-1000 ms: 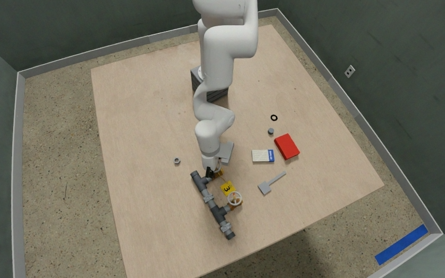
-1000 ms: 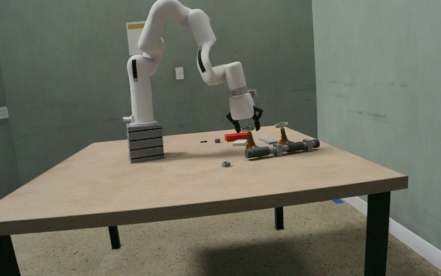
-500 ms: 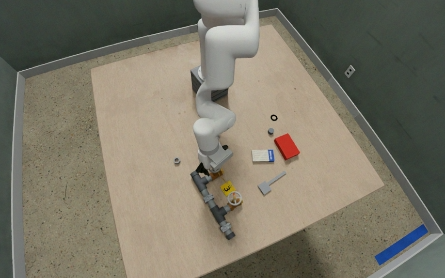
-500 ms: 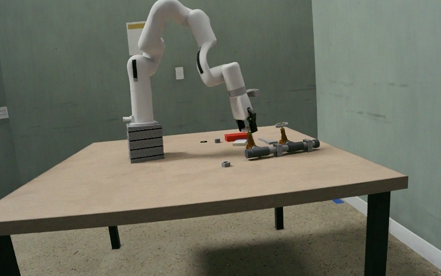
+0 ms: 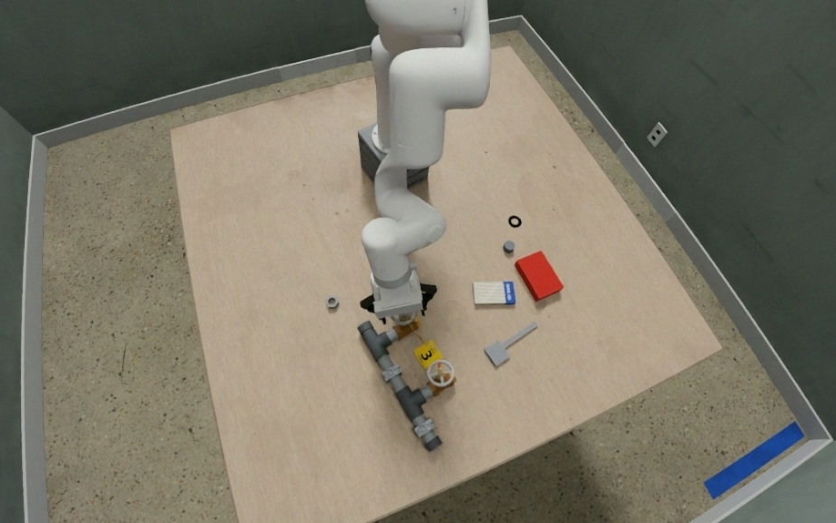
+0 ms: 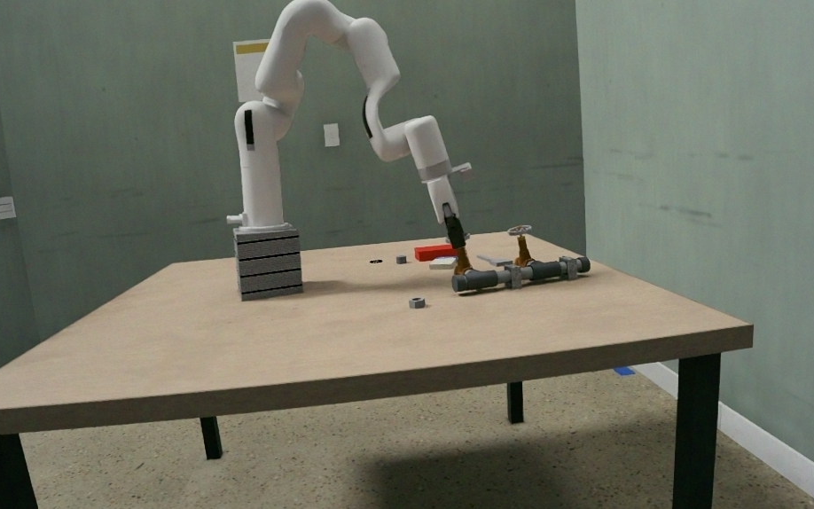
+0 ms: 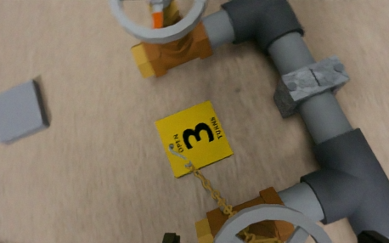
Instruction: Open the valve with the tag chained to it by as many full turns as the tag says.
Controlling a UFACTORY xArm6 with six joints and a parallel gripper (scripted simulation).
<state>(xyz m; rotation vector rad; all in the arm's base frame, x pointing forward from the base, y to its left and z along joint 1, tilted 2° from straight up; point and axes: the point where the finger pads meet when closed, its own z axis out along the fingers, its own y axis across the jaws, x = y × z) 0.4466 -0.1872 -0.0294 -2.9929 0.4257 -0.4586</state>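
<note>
A grey pipe (image 5: 399,384) (image 6: 523,272) (image 7: 318,115) lies on the table with two brass valves. A yellow tag (image 5: 427,354) (image 7: 193,138) reading "OPEN 3 TURNS" is chained to the nearer valve (image 7: 272,218) (image 5: 402,323) (image 6: 462,261), whose grey handwheel sits at the bottom edge of the wrist view. My gripper (image 5: 399,305) (image 6: 456,235) is open and straddles this handwheel from above. The other valve (image 5: 436,374) (image 6: 520,243) (image 7: 166,38) stands further along the pipe, with an orange mark on its handwheel.
A grey spatula-like tool (image 5: 506,344) (image 7: 10,115), a white and blue card (image 5: 494,292), a red block (image 5: 537,274) (image 6: 434,253), a small grey cylinder (image 5: 508,246), a black ring (image 5: 514,217) and a grey nut (image 5: 331,302) (image 6: 416,302) lie on the table.
</note>
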